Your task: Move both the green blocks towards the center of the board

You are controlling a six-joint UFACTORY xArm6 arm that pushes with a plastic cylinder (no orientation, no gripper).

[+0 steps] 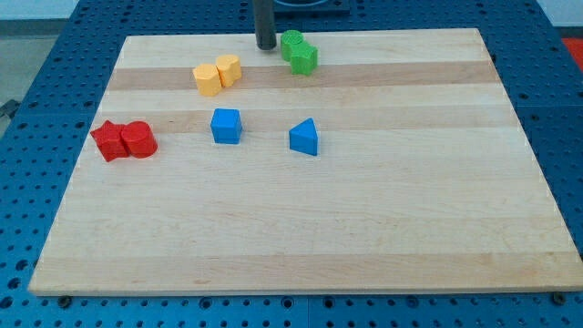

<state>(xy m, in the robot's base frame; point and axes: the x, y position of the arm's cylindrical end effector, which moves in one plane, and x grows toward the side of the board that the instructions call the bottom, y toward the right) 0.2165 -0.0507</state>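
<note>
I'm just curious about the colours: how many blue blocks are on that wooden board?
2. A blue cube lies left of the board's middle, and a blue triangular block lies to its right, apart from it. Both are in the board's upper half. Nothing seems hidden.

Rod at the board's top edge beside the green blocks

My tip [265, 46] stands just left of two touching green blocks [298, 52]; yellow blocks [217, 75] lie below-left, a blue cube [226, 126] and blue wedge [305, 138] mid-board, red blocks [125, 140] at the wooden board's [364, 228] left.
</note>
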